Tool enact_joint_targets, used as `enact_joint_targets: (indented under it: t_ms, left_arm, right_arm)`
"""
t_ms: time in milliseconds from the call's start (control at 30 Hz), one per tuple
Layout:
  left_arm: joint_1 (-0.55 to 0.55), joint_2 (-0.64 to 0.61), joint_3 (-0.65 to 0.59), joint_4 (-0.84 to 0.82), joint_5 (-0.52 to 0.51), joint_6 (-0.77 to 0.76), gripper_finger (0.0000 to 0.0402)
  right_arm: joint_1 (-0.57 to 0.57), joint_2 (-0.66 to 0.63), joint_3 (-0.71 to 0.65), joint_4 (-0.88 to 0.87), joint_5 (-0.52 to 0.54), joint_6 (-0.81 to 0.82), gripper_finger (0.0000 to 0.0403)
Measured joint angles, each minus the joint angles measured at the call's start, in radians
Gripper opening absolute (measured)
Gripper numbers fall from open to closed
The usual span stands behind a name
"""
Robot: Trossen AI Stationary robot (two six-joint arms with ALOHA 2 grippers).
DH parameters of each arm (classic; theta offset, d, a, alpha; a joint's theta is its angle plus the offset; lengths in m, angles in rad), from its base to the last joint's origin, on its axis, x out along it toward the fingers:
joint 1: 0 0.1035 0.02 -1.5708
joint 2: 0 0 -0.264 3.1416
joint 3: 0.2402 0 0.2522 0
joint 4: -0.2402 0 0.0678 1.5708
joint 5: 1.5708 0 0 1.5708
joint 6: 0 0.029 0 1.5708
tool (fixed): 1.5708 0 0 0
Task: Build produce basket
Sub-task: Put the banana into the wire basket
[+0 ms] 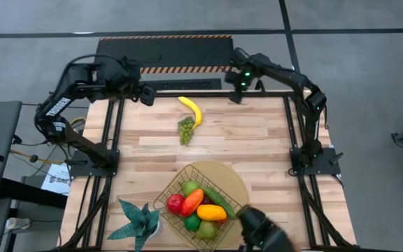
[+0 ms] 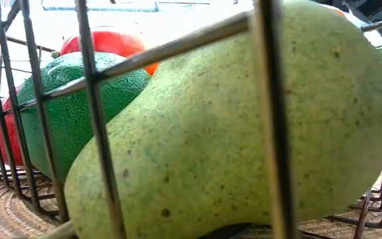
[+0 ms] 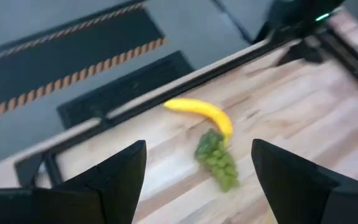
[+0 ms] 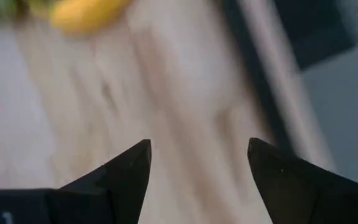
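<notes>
A yellow banana (image 1: 191,110) and green grapes (image 1: 186,130) lie on the wooden table near its far edge, touching each other; the left wrist view shows the banana (image 3: 201,112) and the grapes (image 3: 217,159) too. The wire basket (image 1: 200,205) stands on a round tan mat near the table's near edge, holding a pear (image 2: 244,133), a lime (image 2: 71,113), a mango, apples and a cucumber. My left gripper (image 1: 147,94) hovers open at the far left, short of the banana. My right gripper (image 1: 235,94) hovers open at the far edge, right of the banana.
A teal leafy plant (image 1: 138,220) stands at the near left corner beside the basket. A dark rounded object (image 1: 264,231) sits at the near edge, right of the basket. Bare wood (image 1: 257,140) spreads across the table's middle and right.
</notes>
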Motion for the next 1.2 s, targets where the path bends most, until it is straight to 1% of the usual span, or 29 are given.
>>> enact_joint_targets:
  t_ms: [67, 133, 200, 267, 300, 333, 400, 467, 533, 600, 667, 767, 833, 933, 967, 1033, 1133, 1200]
  left_arm:
    - [0.000, -0.013, -0.067, 0.002, -0.020, -0.052, 0.0277]
    - [-0.002, -0.028, -0.126, 0.002, -0.034, -0.104, 0.0277]
    - [-0.008, -0.043, -0.180, 0.015, -0.040, -0.138, 0.0277]
    - [-0.008, -0.049, -0.223, 0.043, -0.053, -0.171, 0.0277]
    - [-0.008, -0.050, -0.241, 0.057, -0.058, -0.187, 0.0277]
    - [-0.008, -0.050, -0.258, 0.068, -0.060, -0.203, 0.0277]
    - [-0.008, -0.051, -0.293, 0.117, -0.063, -0.213, 0.0277]
    - [-0.008, -0.051, -0.337, 0.184, -0.064, -0.206, 0.0277]
    - [0.000, -0.051, -0.383, 0.269, -0.054, -0.194, 0.0277]
    - [0.012, -0.051, -0.431, 0.354, -0.021, -0.175, 0.0277]
    - [0.025, -0.051, -0.482, 0.432, 0.013, -0.159, 0.0277]
    - [0.039, -0.051, -0.554, 0.523, 0.045, -0.156, 0.0277]
    - [0.045, -0.051, -0.605, 0.566, 0.070, -0.153, 0.0277]
    - [0.047, -0.051, -0.676, 0.621, 0.105, -0.159, 0.0277]
    - [0.048, -0.051, -0.699, 0.646, 0.118, -0.161, 0.0277]
    - [0.048, -0.051, -0.741, 0.687, 0.132, -0.175, 0.0277]
    - [0.050, -0.051, -0.785, 0.782, 0.150, -0.207, 0.0277]
    - [0.058, -0.045, -0.808, 0.843, 0.158, -0.216, 0.0277]
  right_arm:
    - [-0.053, 0.009, -0.037, -0.004, -0.086, 0.017, 0.0286]
    - [-0.101, 0.008, -0.096, 0.076, -0.161, 0.036, 0.0286]
    - [-0.131, 0.008, -0.175, 0.175, -0.220, 0.018, 0.0286]
    - [-0.138, 0.013, -0.222, 0.243, -0.334, -0.013, 0.0286]
    - [-0.130, 0.013, -0.224, 0.275, -0.375, -0.004, 0.0286]
    - [-0.114, 0.010, -0.219, 0.313, -0.387, 0.010, 0.0286]
    - [-0.067, 0.006, -0.205, 0.365, -0.340, 0.009, 0.0286]
    - [-0.016, 0.008, -0.201, 0.409, -0.229, -0.010, 0.0286]
    - [0.032, 0.014, -0.200, 0.444, -0.155, -0.075, 0.0286]
    - [0.073, 0.027, -0.198, 0.476, -0.146, -0.137, 0.0286]
    - [0.109, 0.029, -0.199, 0.465, -0.128, -0.183, 0.0286]
    - [0.157, 0.022, -0.199, 0.446, -0.043, -0.279, 0.0286]
    - [0.166, 0.003, -0.200, 0.428, -0.009, -0.386, 0.0286]
    - [0.167, -0.018, -0.185, 0.458, 0.011, -0.668, 0.0286]
    - [0.166, -0.017, -0.181, 0.471, 0.014, -0.738, 0.0286]
    - [0.171, -0.002, -0.181, 0.523, 0.018, -0.820, 0.0286]
    - [0.175, 0.015, -0.181, 0.561, 0.023, -0.806, 0.0286]
    - [0.178, 0.020, -0.179, 0.599, 0.038, -0.743, 0.0286]
